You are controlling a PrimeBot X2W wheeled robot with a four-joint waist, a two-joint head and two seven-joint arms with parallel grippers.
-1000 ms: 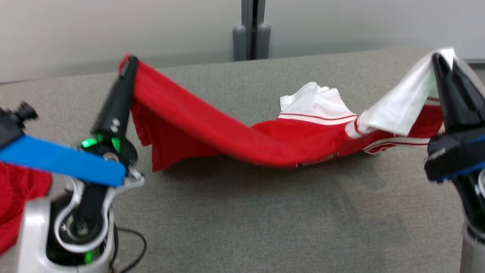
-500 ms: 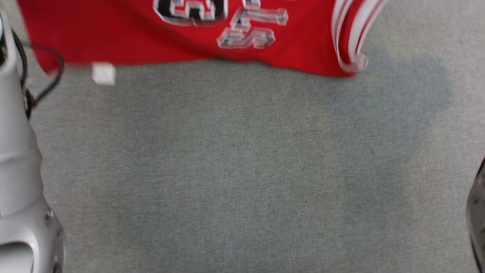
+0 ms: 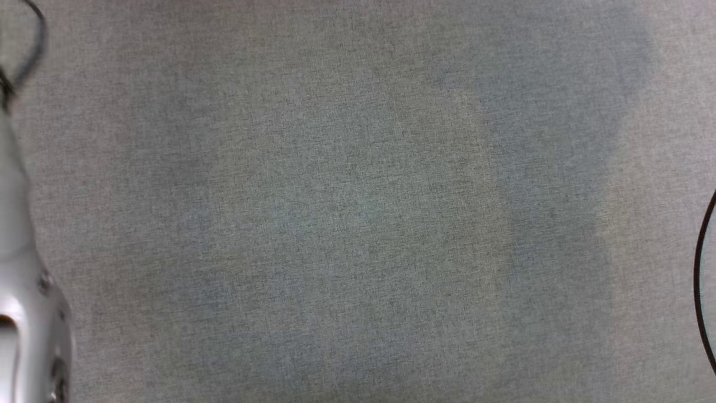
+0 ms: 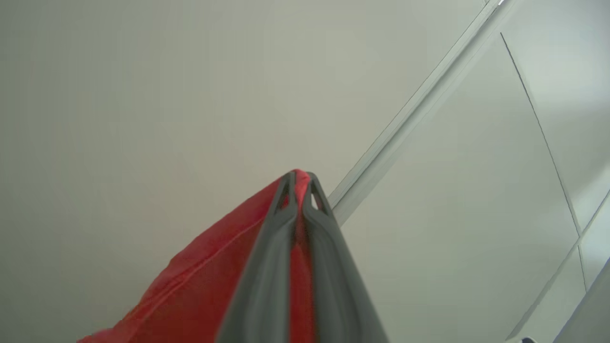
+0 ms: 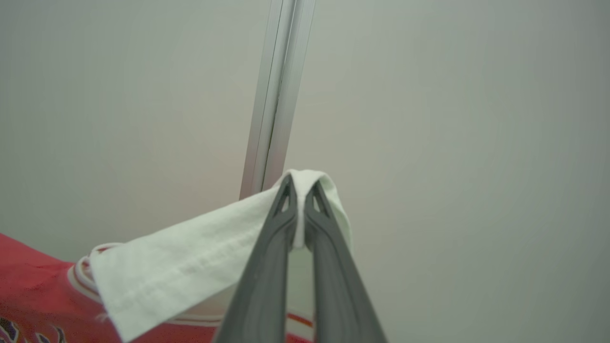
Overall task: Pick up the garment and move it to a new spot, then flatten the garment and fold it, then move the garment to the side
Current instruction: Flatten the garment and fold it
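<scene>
Nearest, the grey table (image 3: 358, 224) lay under us, our pale left forearm (image 3: 22, 313) at its left edge. Our left gripper (image 4: 299, 183) was pressed together on a red edge of the garment (image 4: 200, 286), and our right gripper (image 5: 300, 188) pinched its white sleeve (image 5: 190, 267). The cloth hung from both, held up in the air, we judged. Beyond stood the pale wall (image 4: 143, 95). We reckoned firm pinches and level, well-spread hands would lay it down flat.

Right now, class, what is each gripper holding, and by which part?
The left gripper is shut on a red fold of the garment; the right gripper is shut on its white part, near the hemmed edge.
</scene>
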